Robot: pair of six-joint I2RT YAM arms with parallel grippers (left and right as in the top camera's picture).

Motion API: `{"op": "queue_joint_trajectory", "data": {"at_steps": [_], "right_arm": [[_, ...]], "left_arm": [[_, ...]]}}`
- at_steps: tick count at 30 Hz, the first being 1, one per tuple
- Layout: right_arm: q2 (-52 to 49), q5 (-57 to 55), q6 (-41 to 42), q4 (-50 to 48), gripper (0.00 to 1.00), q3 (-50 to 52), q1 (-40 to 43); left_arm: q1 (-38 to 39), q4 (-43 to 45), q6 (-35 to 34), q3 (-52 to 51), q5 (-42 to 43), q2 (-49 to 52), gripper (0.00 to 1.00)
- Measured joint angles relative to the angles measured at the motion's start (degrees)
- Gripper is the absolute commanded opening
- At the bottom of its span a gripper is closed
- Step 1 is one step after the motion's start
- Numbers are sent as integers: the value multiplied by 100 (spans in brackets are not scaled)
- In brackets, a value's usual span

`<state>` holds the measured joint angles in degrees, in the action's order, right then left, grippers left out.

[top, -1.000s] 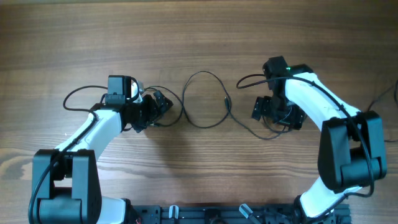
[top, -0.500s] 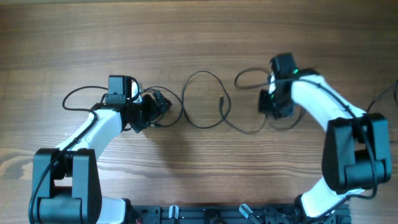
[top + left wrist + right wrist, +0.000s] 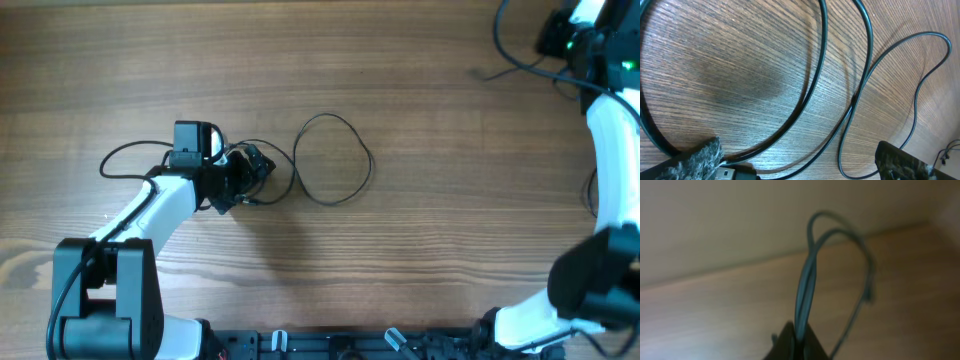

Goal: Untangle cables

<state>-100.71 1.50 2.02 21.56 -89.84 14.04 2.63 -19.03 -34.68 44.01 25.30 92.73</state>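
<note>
Nearest you, left of centre, your left gripper [image 3: 258,168] sits low over the wooden table [image 3: 450,250] with its fingers spread wide. It grips nothing, and strands of the cable loop [image 3: 371,165] lie on the wood between them. That loop lies flat just right of the gripper, about mid-table. At the far right corner, your right gripper [image 3: 797,342] is pinched tight on a second cable [image 3: 805,290], folded double beyond the fingertips, with one end trailing left.
</note>
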Motion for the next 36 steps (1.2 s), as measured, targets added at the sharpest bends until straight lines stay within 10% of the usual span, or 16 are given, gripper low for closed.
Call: {"op": "queue_joint_trajectory", "data": {"at_steps": [8,13,20,25,36], "right_arm": [[-2142,-1252,-1327,-2417,12,37,968],[-3005,-1335,-1497,-1836,100,57,1526],[-2531,-531,-1357,-463,100,-352,1058],[-1294,-1285,927,1770,100,-616,393],[-1309,2361,697,3495,100,-247,-1274]], "left_arm": [[0,0,-17,4,0,4,100],[0,0,-17,4,0,4,100],[0,0,-17,4,0,4,100],[2,-2,-17,4,0,7,100],[0,0,-17,7,0,7,100]]}}
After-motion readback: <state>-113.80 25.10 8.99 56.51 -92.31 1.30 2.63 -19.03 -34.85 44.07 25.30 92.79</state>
